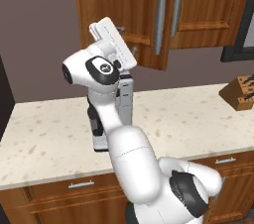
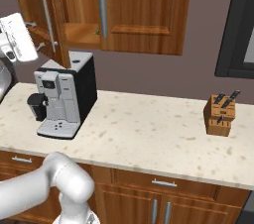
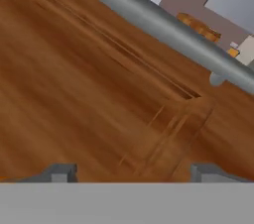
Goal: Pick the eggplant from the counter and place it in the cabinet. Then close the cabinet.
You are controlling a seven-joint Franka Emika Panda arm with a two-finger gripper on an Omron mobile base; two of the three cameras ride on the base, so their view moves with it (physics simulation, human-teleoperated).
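The cabinet (image 2: 144,10) hangs over the counter (image 2: 149,134) with its left door (image 2: 55,15) swung out, partly open. My gripper (image 2: 35,34) is open and empty, its fingertips spread just off that door's outer face, next to the silver bar handle (image 2: 46,17). The hand view looks straight at the door's panelled wood (image 3: 99,94) and the handle (image 3: 163,25), with my gripper (image 3: 134,173) at the bottom. On the cabinet shelf (image 2: 79,34) a small green speck (image 2: 97,32) shows at the right door's edge; the eggplant's dark body is hidden.
A grey and black coffee machine (image 2: 67,94) stands on the counter right below the open door, behind my arm (image 1: 106,99). A wooden knife block (image 2: 221,114) sits far right. Drawers (image 1: 82,186) run under the counter edge. A dark window frame (image 2: 238,25) is at right.
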